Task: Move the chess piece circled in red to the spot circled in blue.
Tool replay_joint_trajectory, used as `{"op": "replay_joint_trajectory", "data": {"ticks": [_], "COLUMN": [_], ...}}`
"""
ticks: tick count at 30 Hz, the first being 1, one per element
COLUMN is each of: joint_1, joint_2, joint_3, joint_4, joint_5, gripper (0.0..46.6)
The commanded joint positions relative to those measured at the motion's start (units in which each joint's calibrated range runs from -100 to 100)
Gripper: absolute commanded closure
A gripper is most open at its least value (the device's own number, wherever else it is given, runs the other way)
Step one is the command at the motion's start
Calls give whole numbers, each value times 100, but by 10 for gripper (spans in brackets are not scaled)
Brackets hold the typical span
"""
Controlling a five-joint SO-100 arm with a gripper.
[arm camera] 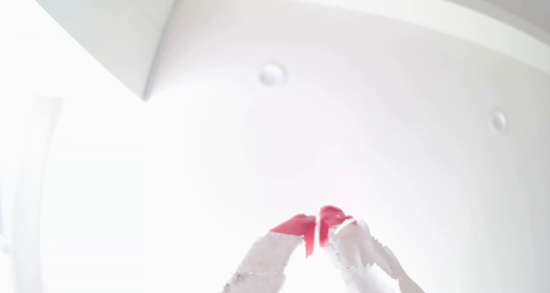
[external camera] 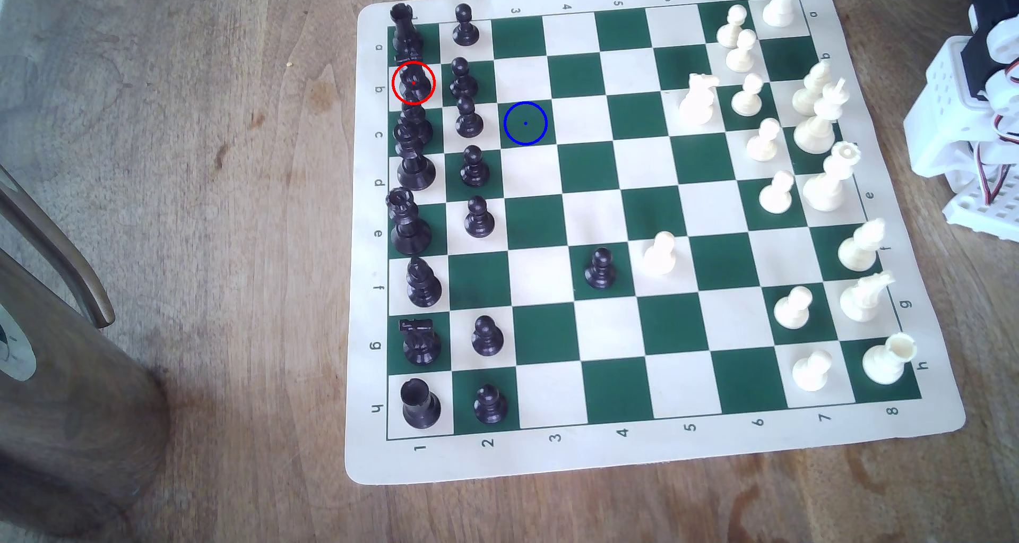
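Close to the wrist camera the gripper (arm camera: pixel 317 226) points at a white ceiling, red-tipped jaws pressed together and empty, so nothing is done yet: the black knight (external camera: pixel 413 84) stands in its red ring, the blue-ringed square (external camera: pixel 525 123) is free, but black pawns (external camera: pixel 466 117) crowd between them.

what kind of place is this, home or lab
Probably a home or hobby room, not a lab: a roll-up chess mat lies on a worn wooden table, and the wrist view looks up at a white ceiling past the shut end effector.
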Motion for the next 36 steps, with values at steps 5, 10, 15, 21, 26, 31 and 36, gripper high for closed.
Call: {"op": "replay_joint_trajectory", "data": {"ticks": [5, 10, 15, 21, 26, 31, 36], "joint_1": [-24, -24, -24, -259, -274, -134, 179], "joint_2": [-28, -28, -28, -28, -28, 252, 2060], "joint_3": [81, 81, 81, 81, 81, 36, -1106], "joint_4": [-111, -111, -111, 1429, 4787, 7531, 9283], "joint_5": [24, 24, 24, -5, 313, 205, 166], "gripper": [464, 464, 464, 464, 464, 464, 395]}}
